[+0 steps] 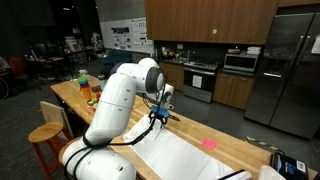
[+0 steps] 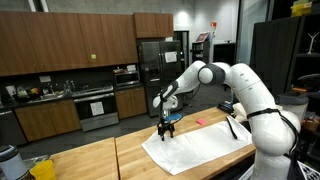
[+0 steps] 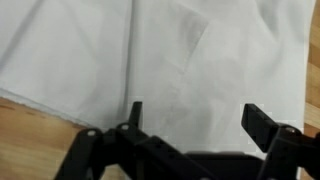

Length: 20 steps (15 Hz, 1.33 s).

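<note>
A white cloth [image 2: 195, 148] lies spread flat on the wooden counter [image 2: 90, 160]; it also shows in an exterior view [image 1: 185, 155] and fills most of the wrist view [image 3: 170, 50]. My gripper [image 2: 166, 130] hangs just above the cloth's far edge, fingers pointing down. In the wrist view the gripper [image 3: 195, 115] stands open, its two black fingers [image 3: 268, 125] wide apart with only cloth showing between them. Nothing is held. A small pink object [image 1: 210, 143] rests on the counter beside the cloth, and it shows in an exterior view [image 2: 198, 121] too.
Bottles and fruit-coloured items [image 1: 86, 84] stand at the counter's far end. A wooden stool [image 1: 45, 135] sits beside the counter. A dark device [image 1: 287, 165] lies near the counter's near corner. Kitchen cabinets, a stove [image 2: 97, 105] and a fridge [image 2: 152, 70] line the back wall.
</note>
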Each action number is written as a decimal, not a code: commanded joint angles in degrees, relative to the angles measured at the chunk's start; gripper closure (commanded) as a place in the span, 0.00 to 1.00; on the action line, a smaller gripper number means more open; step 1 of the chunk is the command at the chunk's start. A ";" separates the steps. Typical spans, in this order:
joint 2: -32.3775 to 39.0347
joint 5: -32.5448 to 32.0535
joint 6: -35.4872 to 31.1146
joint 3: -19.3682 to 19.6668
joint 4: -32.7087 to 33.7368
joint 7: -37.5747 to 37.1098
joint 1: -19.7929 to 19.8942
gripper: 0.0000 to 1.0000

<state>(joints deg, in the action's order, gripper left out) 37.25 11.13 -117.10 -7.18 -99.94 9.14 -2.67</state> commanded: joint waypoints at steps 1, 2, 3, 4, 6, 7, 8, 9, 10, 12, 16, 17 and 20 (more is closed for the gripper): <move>-8.13 -2.90 -7.52 2.26 -12.45 -6.72 -2.22 0.00; -9.46 -4.41 -9.17 3.00 -14.62 -9.10 -2.98 0.00; -10.58 -5.89 -10.20 3.47 -16.32 -11.46 -3.78 0.00; -11.34 -7.36 -11.46 3.90 -17.68 -13.67 -4.62 0.00; -12.16 -11.48 -15.51 5.42 -19.78 -18.45 -6.59 0.00; -12.05 -12.28 -16.51 5.32 -20.02 -19.30 -6.75 0.00; -11.70 -12.91 -17.25 5.28 -19.93 -20.40 -7.02 0.00; -11.58 -13.47 -18.07 5.26 -20.26 -21.11 -7.31 0.00; -11.31 -13.89 -18.79 5.31 -20.37 -21.98 -7.63 0.00; -10.79 -13.14 -19.36 5.04 -20.26 -21.85 -7.12 0.00; -9.94 -11.81 -18.84 4.71 -20.62 -21.75 -6.43 0.00; -9.66 -11.26 -18.69 4.56 -20.46 -21.56 -6.18 0.00; -8.41 -10.07 -18.16 4.01 -20.12 -20.25 -5.53 0.00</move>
<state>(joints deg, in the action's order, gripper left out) 28.26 -0.41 -135.44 -2.62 -119.93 -11.87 -9.03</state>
